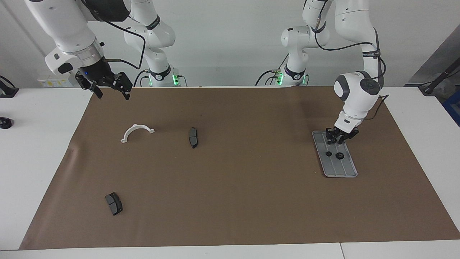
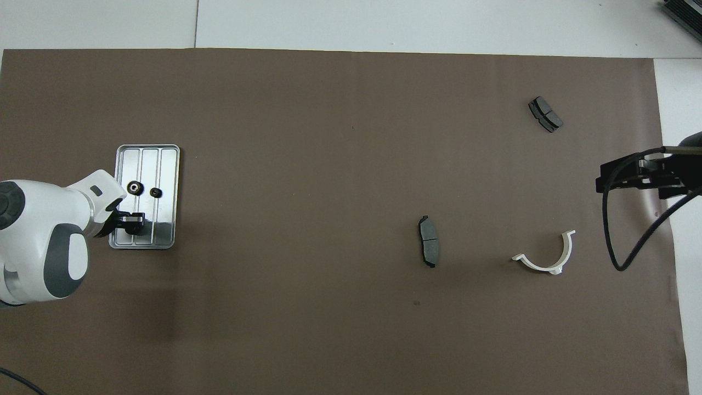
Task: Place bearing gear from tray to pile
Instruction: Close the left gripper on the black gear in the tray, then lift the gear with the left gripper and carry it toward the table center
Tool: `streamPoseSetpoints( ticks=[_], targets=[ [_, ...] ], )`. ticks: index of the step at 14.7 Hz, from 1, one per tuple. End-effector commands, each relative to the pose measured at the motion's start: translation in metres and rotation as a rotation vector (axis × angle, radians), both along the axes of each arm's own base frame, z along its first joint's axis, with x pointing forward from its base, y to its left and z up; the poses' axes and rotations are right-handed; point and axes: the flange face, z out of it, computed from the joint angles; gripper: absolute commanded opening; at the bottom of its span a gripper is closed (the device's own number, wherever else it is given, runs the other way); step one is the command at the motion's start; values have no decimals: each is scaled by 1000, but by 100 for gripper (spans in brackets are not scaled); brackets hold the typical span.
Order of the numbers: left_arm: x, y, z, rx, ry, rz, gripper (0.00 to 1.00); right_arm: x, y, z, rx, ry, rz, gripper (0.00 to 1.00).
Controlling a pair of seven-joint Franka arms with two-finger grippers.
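Note:
The silver tray (image 1: 345, 172) (image 2: 167, 159) lies on the brown mat toward the left arm's end of the table. Two small black bearing gears (image 1: 339, 155) (image 2: 134, 188) sit side by side near its middle. My left gripper (image 1: 336, 141) (image 2: 134, 221) is down in the end of the tray nearer to the robots. Its fingertips are drawn in on a small dark gear that they mostly hide. My right gripper (image 1: 109, 91) (image 2: 602, 182) hangs open and empty, high over the mat's edge at the right arm's end. No pile is in view.
A white half-ring bracket (image 1: 136, 132) (image 2: 545, 258) and a dark grey pad (image 1: 193, 137) (image 2: 429, 241) lie on the mat. A second pad (image 1: 114, 203) (image 2: 545, 114) lies farther from the robots. A small black thing (image 1: 4, 123) sits on the white table.

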Motion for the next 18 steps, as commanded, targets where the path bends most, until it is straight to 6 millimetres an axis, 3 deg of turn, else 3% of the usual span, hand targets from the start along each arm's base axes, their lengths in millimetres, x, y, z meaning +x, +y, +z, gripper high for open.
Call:
streamPoseSetpoints(
  ticks=[1,3,5,9,14,18],
  targets=[
    [0,-4,21,-6,9,31,2,0,-1,0,-4,0,24,100],
    [21,-19,50,-5,-3,27,2,0,-1,0,-4,0,24,100],
    [40,-55,71,-7,-36,13,2,0,-1,0,-4,0,24,100],
    [48,-142,74,-19,-102,-72,0,0,-2,0,-4,0,23,100],
    [57,-252,78,-49,-148,-60,0,0,-2,0,-4,0,23,100],
    [71,-319,68,-91,-188,7,0,0,-5,0,-4,0,17,100]
  ],
)
